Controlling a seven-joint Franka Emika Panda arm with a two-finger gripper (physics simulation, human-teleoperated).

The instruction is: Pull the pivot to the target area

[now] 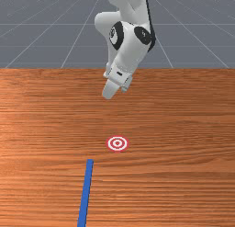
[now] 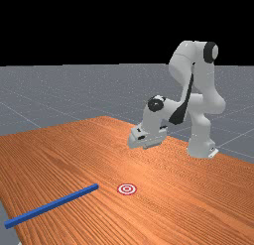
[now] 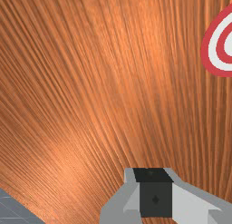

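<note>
In the front view my gripper [image 1: 118, 80] hangs tilted over the table, between the arm's base and the target. It is apart from everything, and in the far view the hand [image 2: 148, 135] stands above the wood. My gripper [image 3: 153, 175] is shut at the wrist view's bottom edge, its fingers together with nothing between them. The red and white target [image 1: 117, 143] lies flat on the table; part of it [image 3: 221, 46] shows in the wrist view. A long blue bar [image 1: 86, 194], also in the far view [image 2: 52, 206], lies with one end left of the target.
The orange-brown table [image 1: 183, 116] spreads under the bar and target. Its edge on the arm's side runs behind my hand in the front view, with grey floor [image 1: 41, 33] beyond. The bar reaches toward the table's opposite edge in the far view.
</note>
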